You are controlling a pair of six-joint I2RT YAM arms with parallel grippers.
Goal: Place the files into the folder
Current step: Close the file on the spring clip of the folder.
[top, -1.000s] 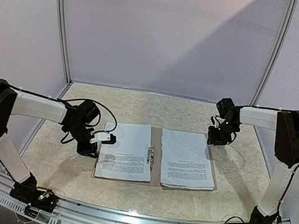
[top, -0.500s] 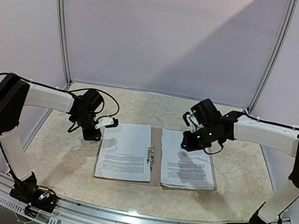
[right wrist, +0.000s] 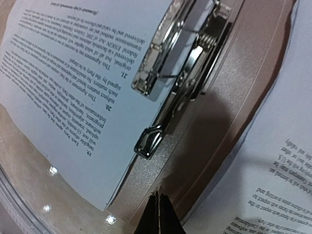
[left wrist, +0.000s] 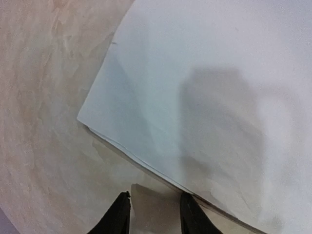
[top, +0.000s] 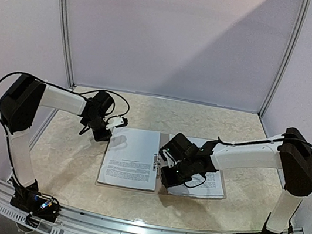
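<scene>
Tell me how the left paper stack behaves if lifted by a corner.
Probably floppy: the sheets look thin, so a corner would curl up alone. Their staggered edges suggest they could fan apart. The metal clip seems to overlap their inner edge, so they may hinge there.

Beige marbled table [top: 76, 170]; tan folder [right wrist: 234, 97] lies open & flat on it, approx ctr.

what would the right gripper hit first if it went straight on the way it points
Probably the folder card at the spine, just short of the clip lever; depth is unclear.
</scene>
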